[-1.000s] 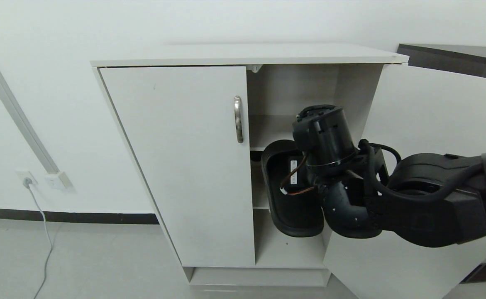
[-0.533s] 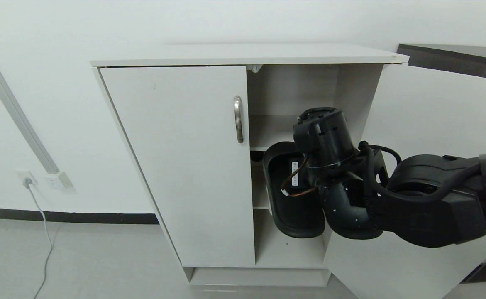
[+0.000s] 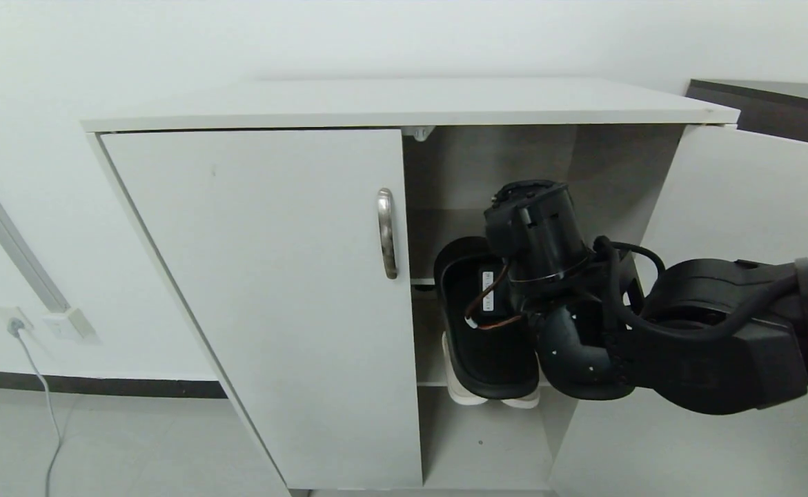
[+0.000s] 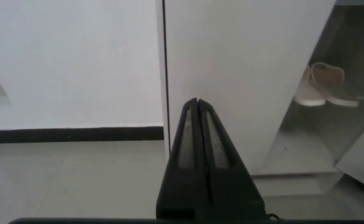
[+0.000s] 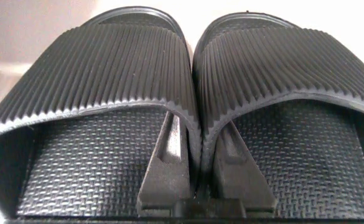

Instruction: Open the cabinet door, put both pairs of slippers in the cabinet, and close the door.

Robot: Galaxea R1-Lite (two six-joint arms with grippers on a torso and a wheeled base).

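The white cabinet has its left door closed and its right door swung open. In the opening, my right arm holds a pair of black slippers with their footbeds facing out. In the right wrist view my right gripper is shut on the two inner side walls of the black slippers, pinching them together. A white pair of slippers lies on the middle shelf just behind and below them. My left gripper is shut on nothing, low in front of the closed door, with the white slippers off to one side.
A metal handle runs down the closed door's edge. A wall socket with a cable is at the lower left. Dark furniture stands behind the open door. The bottom compartment holds nothing.
The head camera has moved closer to the cabinet, so the whole picture shifted. The black slippers now look higher against the shelves, and the white pair shows beneath them.
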